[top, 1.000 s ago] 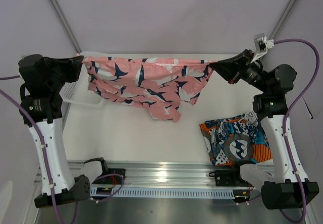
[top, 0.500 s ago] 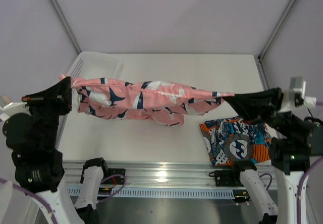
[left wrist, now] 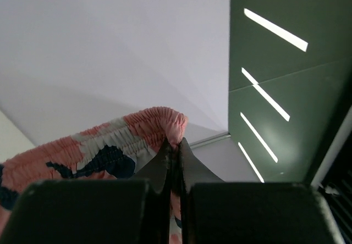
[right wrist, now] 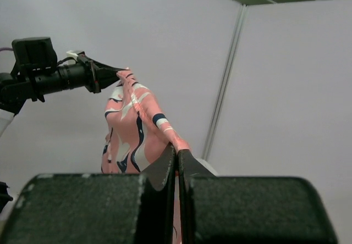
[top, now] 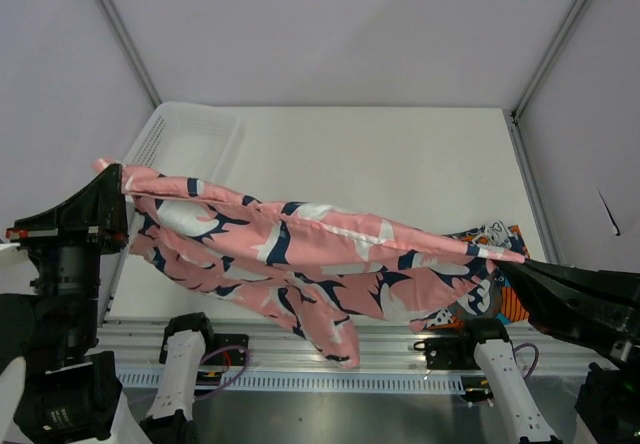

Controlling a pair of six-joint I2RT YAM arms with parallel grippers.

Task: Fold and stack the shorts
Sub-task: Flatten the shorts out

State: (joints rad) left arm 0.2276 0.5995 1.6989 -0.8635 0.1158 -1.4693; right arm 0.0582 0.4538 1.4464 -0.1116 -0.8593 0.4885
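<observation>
Pale grey walls surround the white tabletop (top: 400,164), with a white plastic mesh basket (top: 190,129) at its far left corner.

We have the pink soft-fabric shorts with navy-and-white shapes (top: 300,249) lifted clear of the surface and stretched between both arms over the near side of the table. Our left gripper (top: 123,182) is pinched fully closed on one end of the gathered elastic waistband (left wrist: 126,128). Our right gripper (top: 520,260) is clamped just as tight on the opposite end. Both wrist views show the fingers meeting with only cloth between them.

The printed shorts in busy blue, orange, white and grey with round logos (top: 492,236) lie on the table at the near right, mostly hidden behind the hanging pink cloth. We cannot tell from here how neatly they are folded. We judge the task no more than half done: the pink pair is unfolded and airborne, and nothing is stacked yet. It must be laid flat, folded, then set on the printed pair.

The pink fabric looks thin and limp. It sags between the grips, and one leg dangles down past the metal rail (top: 250,339). The waistband is ruched and springy-looking, while the basket is rigid and perforated.
</observation>
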